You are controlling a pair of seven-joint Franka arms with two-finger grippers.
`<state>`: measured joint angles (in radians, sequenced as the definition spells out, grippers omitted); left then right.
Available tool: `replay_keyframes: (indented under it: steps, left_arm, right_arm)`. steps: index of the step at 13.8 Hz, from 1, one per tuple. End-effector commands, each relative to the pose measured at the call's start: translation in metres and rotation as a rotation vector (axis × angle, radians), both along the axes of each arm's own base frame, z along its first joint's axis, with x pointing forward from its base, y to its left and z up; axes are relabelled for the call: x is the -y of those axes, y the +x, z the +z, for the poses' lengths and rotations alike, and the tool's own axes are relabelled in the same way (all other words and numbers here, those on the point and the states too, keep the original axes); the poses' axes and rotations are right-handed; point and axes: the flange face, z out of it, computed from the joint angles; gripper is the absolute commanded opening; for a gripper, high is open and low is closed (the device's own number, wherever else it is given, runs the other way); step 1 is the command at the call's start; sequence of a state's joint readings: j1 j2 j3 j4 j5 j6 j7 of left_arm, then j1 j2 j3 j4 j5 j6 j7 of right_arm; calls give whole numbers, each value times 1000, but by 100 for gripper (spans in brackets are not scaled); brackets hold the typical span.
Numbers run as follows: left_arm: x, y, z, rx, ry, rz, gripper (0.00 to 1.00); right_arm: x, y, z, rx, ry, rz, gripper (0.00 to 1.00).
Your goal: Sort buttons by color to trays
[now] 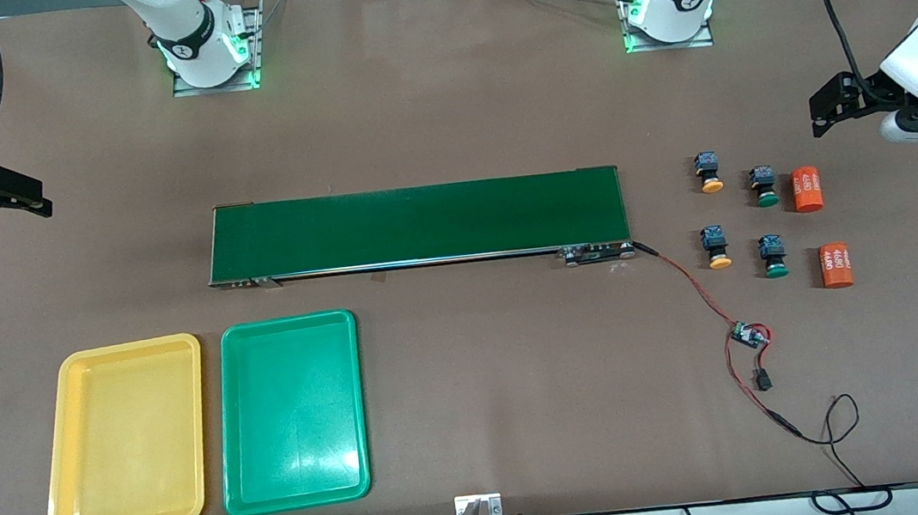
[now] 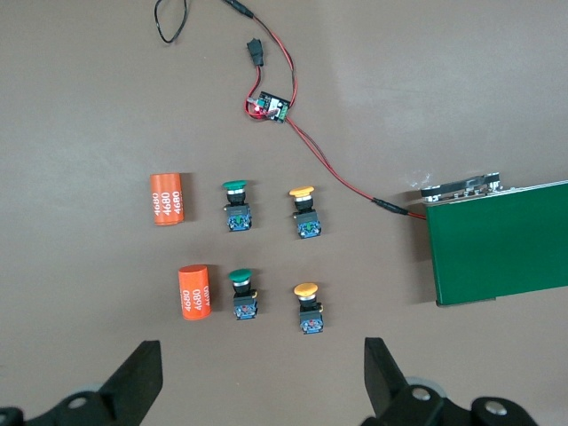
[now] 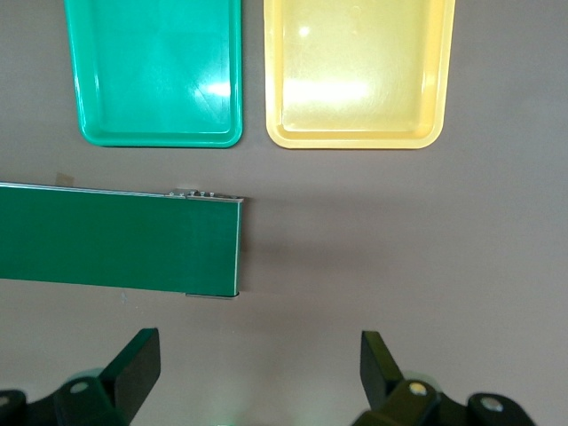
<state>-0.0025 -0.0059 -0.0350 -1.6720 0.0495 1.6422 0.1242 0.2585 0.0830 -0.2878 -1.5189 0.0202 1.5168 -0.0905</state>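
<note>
Four buttons lie in a square past the belt's end, toward the left arm's end of the table: yellow-capped ones (image 1: 709, 172) (image 1: 716, 247) and green-capped ones (image 1: 765, 185) (image 1: 773, 256). My left gripper (image 1: 821, 114) hangs open in the air beside them, and its wrist view shows all of the buttons (image 2: 304, 211) (image 2: 235, 206) ahead of its spread jaws (image 2: 264, 355). The yellow tray (image 1: 127, 438) and the green tray (image 1: 291, 412) lie side by side, empty, nearer the front camera than the belt. My right gripper (image 1: 8, 209) waits open over bare table at the right arm's end.
A long dark-green conveyor belt (image 1: 416, 224) crosses the middle of the table. Two orange cylinders (image 1: 806, 188) (image 1: 836, 265) lie beside the green-capped buttons. A red-black cable with a small circuit board (image 1: 748, 335) runs from the belt's end toward the front edge.
</note>
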Motion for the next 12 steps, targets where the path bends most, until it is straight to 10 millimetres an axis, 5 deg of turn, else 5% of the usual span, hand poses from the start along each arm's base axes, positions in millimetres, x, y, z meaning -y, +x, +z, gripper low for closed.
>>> replay_keyframes:
  steps: [1, 7, 12]
  left_arm:
    - [2, -2, 3, -14, -17, -3, 100]
    - [4, 4, 1, -49, -2, 1, 100]
    - [-6, 31, -28, -140, 22, 19, 100]
  right_arm:
    - [3, -3, 2, 7, -12, 10, 100]
    - [3, -3, 3, 9, -12, 10, 100]
    - [1, -2, 0, 5, -13, 11, 100]
